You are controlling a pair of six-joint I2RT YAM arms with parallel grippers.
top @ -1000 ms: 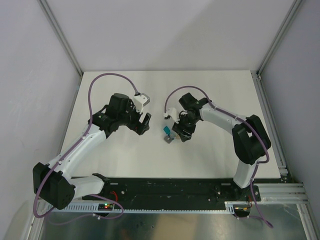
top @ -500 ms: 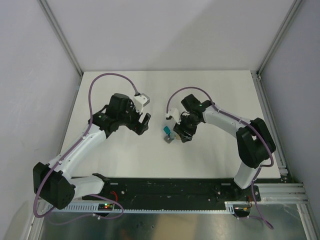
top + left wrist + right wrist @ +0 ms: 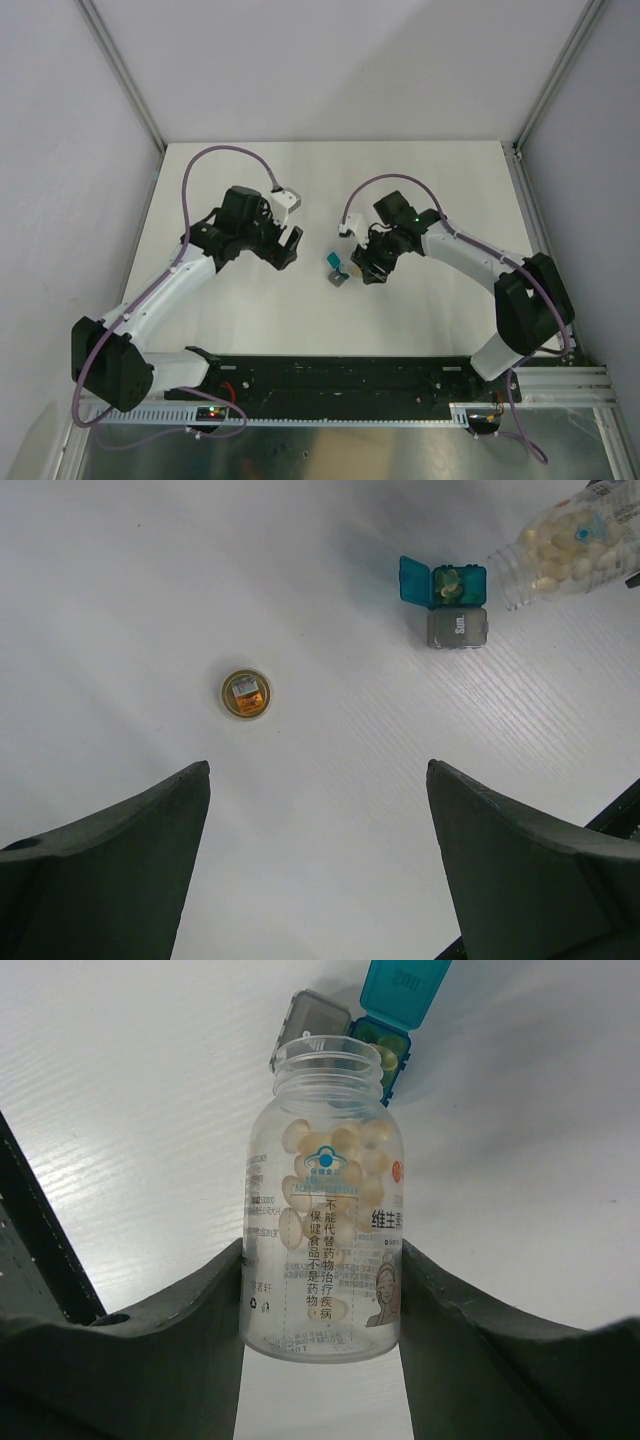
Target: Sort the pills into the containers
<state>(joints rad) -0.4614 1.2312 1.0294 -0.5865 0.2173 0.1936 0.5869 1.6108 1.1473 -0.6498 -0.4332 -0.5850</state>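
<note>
The teal-blue box (image 3: 455,585) lies on the white table with its lid (image 3: 414,580) open and yellowish pills inside; a grey flap marked "Sun." (image 3: 457,629) sits against it. The box also shows in the top view (image 3: 334,264) and the right wrist view (image 3: 382,1052). My right gripper (image 3: 322,1245) is shut on a clear labelled pill bottle (image 3: 325,1210), uncapped, held tilted above the table with its mouth by the box. A flat round cap with an amber centre lies on the table, ahead of my open, empty left gripper (image 3: 318,767). The cap is hidden in the top view.
The bottle still holds several pale oval pills (image 3: 340,1150). In the top view my left gripper (image 3: 290,246) and right gripper (image 3: 368,268) flank the box at mid table. Metal frame posts (image 3: 125,75) and grey walls border the table.
The right arm's elbow has swung to the right and its gripper with the bottle has shifted slightly right of the box. The left arm has barely moved.
</note>
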